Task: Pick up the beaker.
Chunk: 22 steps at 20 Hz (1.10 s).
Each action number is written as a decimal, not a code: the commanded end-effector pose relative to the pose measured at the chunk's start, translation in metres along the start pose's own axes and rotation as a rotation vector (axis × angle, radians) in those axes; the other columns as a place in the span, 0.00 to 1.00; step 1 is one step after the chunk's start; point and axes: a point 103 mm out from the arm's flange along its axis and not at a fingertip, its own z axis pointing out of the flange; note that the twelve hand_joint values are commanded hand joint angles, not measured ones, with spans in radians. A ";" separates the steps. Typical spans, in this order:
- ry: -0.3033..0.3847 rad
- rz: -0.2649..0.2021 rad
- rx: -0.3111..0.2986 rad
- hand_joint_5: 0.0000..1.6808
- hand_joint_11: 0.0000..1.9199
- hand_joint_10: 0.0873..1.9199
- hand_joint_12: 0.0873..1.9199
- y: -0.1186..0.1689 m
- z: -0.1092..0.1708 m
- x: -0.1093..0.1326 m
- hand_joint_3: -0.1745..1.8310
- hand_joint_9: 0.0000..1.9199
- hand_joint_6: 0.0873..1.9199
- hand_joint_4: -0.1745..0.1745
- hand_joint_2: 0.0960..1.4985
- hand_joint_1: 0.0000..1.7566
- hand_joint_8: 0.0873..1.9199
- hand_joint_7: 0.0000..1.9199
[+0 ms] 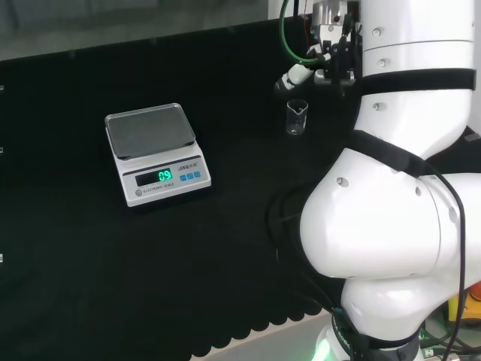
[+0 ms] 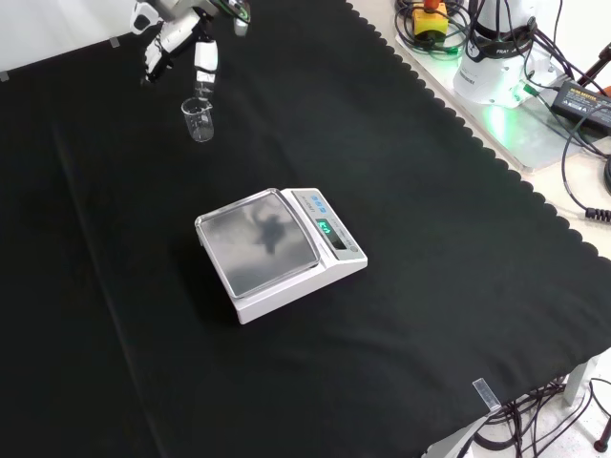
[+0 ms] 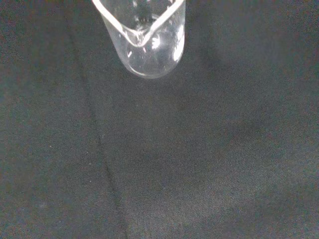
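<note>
While the hand point(image 2: 181, 38) hangs at the top left of the front view, its fingers point(image 2: 204, 59) point down and look spread apart, with nothing held in them. One white fingertip comes down close to the rim of the beaker point(image 2: 199, 119), but I cannot tell if it touches the glass.

The beaker stands upright on the black cloth point(image 2: 430, 315). In the front view it sits just under the fingers, at about 6 o'clock from them. In the head view the beaker point(image 1: 297, 116) is also below the hand point(image 1: 331, 45), at about 7 o'clock from it, and a white part point(image 1: 289, 79) reaches out just above its rim.

In the wrist view the beaker point(image 3: 147, 40) is close and big, seen from above, with its pouring lip showing. It looks empty.

A scale point(image 2: 282, 253) sits in the middle of the cloth, well apart from the beaker. In the front view it is at about 5 o'clock from the beaker. Its steel plate is bare and its small screen glows green.
</note>
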 end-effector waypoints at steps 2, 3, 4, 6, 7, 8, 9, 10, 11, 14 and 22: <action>0.010 0.027 0.045 0.19 0.07 0.36 0.78 0.017 0.018 0.002 0.06 0.00 0.00 0.29 0.46 0.23 0.36 0.03; 0.010 0.031 0.051 0.19 0.07 0.36 0.78 0.018 0.020 0.003 0.06 0.00 0.00 0.29 0.46 0.23 0.36 0.03; 0.010 0.034 0.057 0.19 0.07 0.36 0.78 0.020 0.022 0.003 0.06 0.00 0.00 0.29 0.46 0.23 0.36 0.03; 0.013 0.036 0.064 0.19 0.07 0.36 0.78 0.021 0.026 0.004 0.06 0.00 0.00 0.29 0.46 0.23 0.36 0.03; 0.013 0.036 0.068 0.19 0.07 0.36 0.78 0.022 0.028 0.004 0.06 0.00 0.00 0.29 0.46 0.23 0.36 0.03; 0.011 0.038 0.071 0.19 0.07 0.36 0.78 0.022 0.030 0.005 0.06 0.00 0.00 0.29 0.46 0.23 0.36 0.03; 0.009 0.039 0.075 0.19 0.07 0.36 0.78 0.023 0.032 0.005 0.06 0.00 0.00 0.29 0.46 0.23 0.36 0.03; 0.009 0.039 0.079 0.19 0.07 0.36 0.78 0.023 0.034 0.005 0.06 0.00 0.00 0.29 0.46 0.23 0.36 0.03; 0.009 0.038 0.082 0.19 0.07 0.36 0.78 0.024 0.035 0.005 0.06 0.00 0.00 0.29 0.46 0.23 0.36 0.03; 0.001 0.036 0.087 0.19 0.07 0.37 0.78 0.024 0.040 0.008 0.07 0.00 0.00 0.29 0.46 0.24 0.36 0.03; -0.033 0.043 0.049 0.27 0.27 0.40 0.67 0.024 0.041 0.016 0.09 0.19 0.00 0.26 0.51 0.35 0.38 0.16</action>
